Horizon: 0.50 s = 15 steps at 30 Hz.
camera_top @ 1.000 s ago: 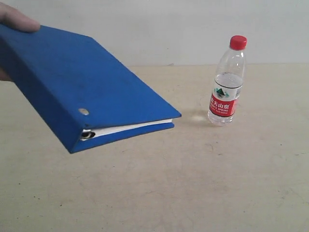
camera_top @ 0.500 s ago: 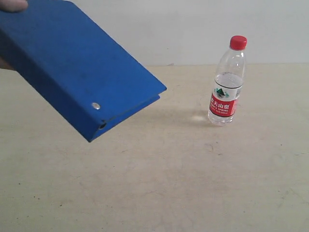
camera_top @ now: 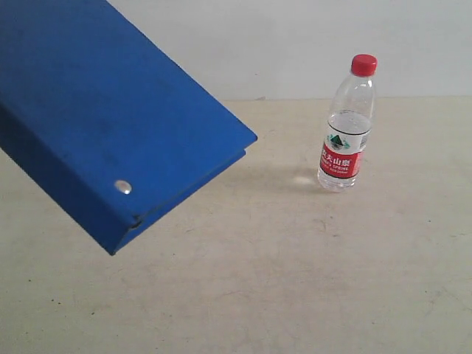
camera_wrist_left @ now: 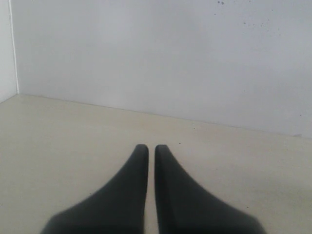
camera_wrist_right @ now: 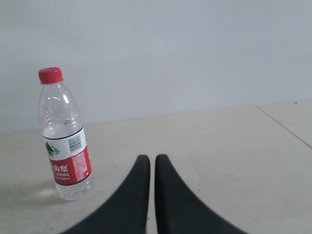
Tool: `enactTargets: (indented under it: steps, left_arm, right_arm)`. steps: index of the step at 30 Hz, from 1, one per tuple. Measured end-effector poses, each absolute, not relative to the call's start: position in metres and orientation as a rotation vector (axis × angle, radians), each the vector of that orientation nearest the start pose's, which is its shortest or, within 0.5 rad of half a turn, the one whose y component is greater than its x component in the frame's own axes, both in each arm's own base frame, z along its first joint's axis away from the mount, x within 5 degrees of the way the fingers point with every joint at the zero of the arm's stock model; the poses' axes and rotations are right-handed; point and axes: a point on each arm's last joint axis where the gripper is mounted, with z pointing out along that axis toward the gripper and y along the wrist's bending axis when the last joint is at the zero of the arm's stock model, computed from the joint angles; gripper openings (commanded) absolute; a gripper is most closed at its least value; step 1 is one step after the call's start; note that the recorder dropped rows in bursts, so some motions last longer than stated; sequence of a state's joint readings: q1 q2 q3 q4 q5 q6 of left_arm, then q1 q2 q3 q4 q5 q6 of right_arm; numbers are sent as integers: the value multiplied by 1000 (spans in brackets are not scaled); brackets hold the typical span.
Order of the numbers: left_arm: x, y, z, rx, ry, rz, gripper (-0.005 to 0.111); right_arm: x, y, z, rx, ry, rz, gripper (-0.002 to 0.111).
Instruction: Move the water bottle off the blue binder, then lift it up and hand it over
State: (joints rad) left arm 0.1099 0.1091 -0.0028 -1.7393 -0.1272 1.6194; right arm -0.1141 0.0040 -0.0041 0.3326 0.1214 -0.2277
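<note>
The water bottle (camera_top: 346,125) stands upright on the beige table, red cap up, at the right of the exterior view. The right wrist view shows the water bottle (camera_wrist_right: 63,141) off to one side of my right gripper (camera_wrist_right: 149,158), which is shut and holds nothing. The blue binder (camera_top: 110,125) hangs tilted in the air at the upper left of the exterior view, one silver rivet showing, apart from the bottle. Whatever holds it is out of frame. My left gripper (camera_wrist_left: 147,147) is shut and empty over bare table; neither gripper appears in the exterior view.
The beige table (camera_top: 295,280) runs back to a pale wall (camera_top: 295,44). A wall corner (camera_wrist_left: 13,73) shows in the left wrist view, and a seam in the table (camera_wrist_right: 285,126) in the right wrist view.
The binder has risen and swung nearer the camera, filling more of the upper left; the hand seen holding it earlier is now out of frame. The bottle has not moved.
</note>
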Motion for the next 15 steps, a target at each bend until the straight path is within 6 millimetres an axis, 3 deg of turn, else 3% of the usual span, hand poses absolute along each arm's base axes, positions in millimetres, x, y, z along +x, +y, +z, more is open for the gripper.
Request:
enactTargets:
  steps: [7,15]
  left_arm:
    - [63,18,206,-282,1587,92,4]
    - [63,18,206,-282,1587,92,4]
  right_arm:
    - [55,-7,190,222,1734,3,1]
    - [53,-7,182,85,1826,-109,1]
